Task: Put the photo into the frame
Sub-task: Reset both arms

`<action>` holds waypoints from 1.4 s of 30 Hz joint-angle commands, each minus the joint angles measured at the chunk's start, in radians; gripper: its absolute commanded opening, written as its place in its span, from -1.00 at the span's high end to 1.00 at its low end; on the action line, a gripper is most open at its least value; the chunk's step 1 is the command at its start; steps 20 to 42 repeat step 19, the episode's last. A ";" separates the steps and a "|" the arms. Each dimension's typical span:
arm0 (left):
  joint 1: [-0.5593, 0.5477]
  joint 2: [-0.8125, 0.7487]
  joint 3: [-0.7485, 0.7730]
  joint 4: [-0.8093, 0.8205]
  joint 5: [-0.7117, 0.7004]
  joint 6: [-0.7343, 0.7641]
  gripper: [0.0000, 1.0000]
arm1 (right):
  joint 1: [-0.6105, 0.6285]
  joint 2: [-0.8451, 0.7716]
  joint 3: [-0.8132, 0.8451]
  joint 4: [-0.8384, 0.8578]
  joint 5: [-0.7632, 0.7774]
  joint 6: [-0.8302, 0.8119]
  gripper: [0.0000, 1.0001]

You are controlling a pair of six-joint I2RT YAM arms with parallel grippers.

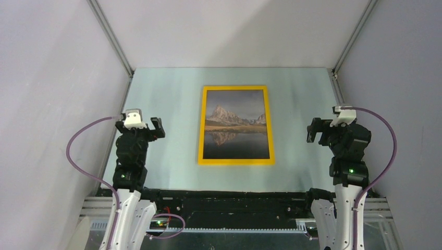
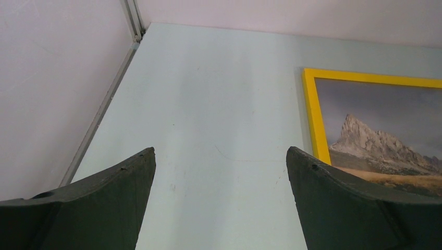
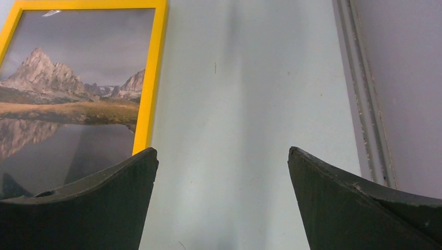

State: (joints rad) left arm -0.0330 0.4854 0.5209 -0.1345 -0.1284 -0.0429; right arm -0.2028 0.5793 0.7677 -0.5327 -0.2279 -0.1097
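I see the frame (image 1: 234,88) has a smooth yellow edge with a light sheen. The photo (image 1: 237,143) looks glossy and catches a small white glare at one corner. The table (image 1: 167,104) is pale and matt, with fine scratches. The fingers (image 2: 99,208) of the left gripper (image 2: 220,153) and the right gripper (image 3: 223,153) look like black matt plastic, a little rough.

— What does the surface (image 1: 172,104) look like?
— Pale blue-green, matte, faintly scuffed.
— What lies on it?
— The frame (image 1: 236,161), flat near the middle, its yellow edges around the photo (image 1: 237,125), long sides running front to back.
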 commanded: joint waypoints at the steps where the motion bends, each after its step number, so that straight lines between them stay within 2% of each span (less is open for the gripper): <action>1: 0.010 -0.014 0.002 0.101 -0.030 0.027 -0.99 | -0.003 -0.007 -0.006 0.036 0.046 -0.028 -0.99; 11: 0.012 -0.038 -0.010 0.105 -0.054 0.041 -0.99 | -0.003 -0.023 -0.006 0.033 0.088 -0.052 -0.99; 42: 0.012 -0.038 -0.013 0.105 -0.058 0.063 -0.99 | -0.003 -0.025 -0.009 0.031 0.067 -0.056 -0.99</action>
